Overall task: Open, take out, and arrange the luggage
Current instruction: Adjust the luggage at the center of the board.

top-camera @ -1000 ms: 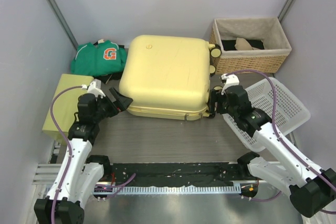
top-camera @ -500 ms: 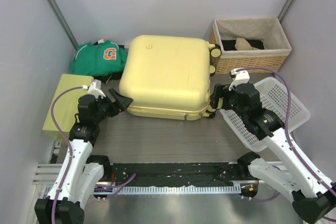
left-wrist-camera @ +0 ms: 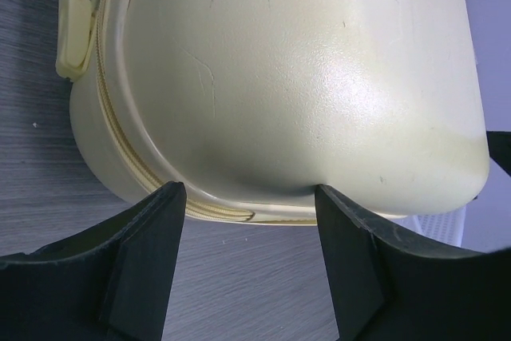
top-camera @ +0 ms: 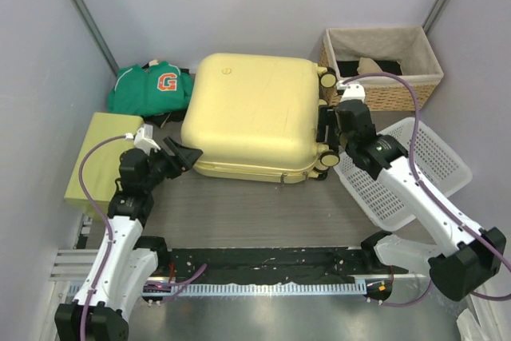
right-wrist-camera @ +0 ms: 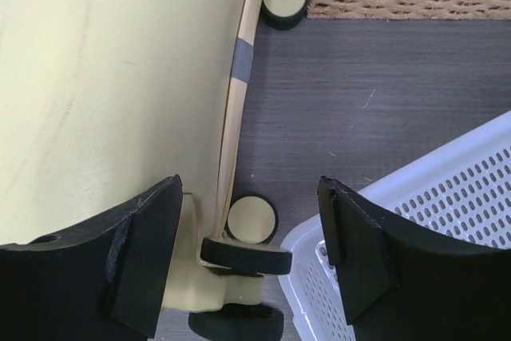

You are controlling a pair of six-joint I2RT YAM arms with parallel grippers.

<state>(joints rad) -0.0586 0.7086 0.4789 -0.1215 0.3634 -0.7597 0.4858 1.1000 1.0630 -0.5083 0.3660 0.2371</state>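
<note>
The luggage (top-camera: 251, 113), a pale yellow hard-shell suitcase, lies flat and closed in the middle of the table. My left gripper (top-camera: 182, 152) is open at its front left corner; in the left wrist view the shell (left-wrist-camera: 303, 77) and zipper seam fill the frame above the gripper (left-wrist-camera: 247, 197), with the fingertips close to the corner. My right gripper (top-camera: 323, 121) is open on the suitcase's right side, above its black wheels (right-wrist-camera: 251, 217); the left finger lies over the shell (right-wrist-camera: 104, 85), the right finger over the white basket's edge.
A white perforated plastic basket (top-camera: 431, 161) lies tilted at the right, under my right arm. A wicker basket (top-camera: 383, 89) with a cloth liner stands at back right. A green jersey (top-camera: 152, 85) lies at back left. A yellow-green box (top-camera: 100, 157) sits at the left.
My right gripper has moved back along the suitcase's right side, from the front right corner toward the wheels. My left gripper has shifted slightly forward. The suitcase stays closed.
</note>
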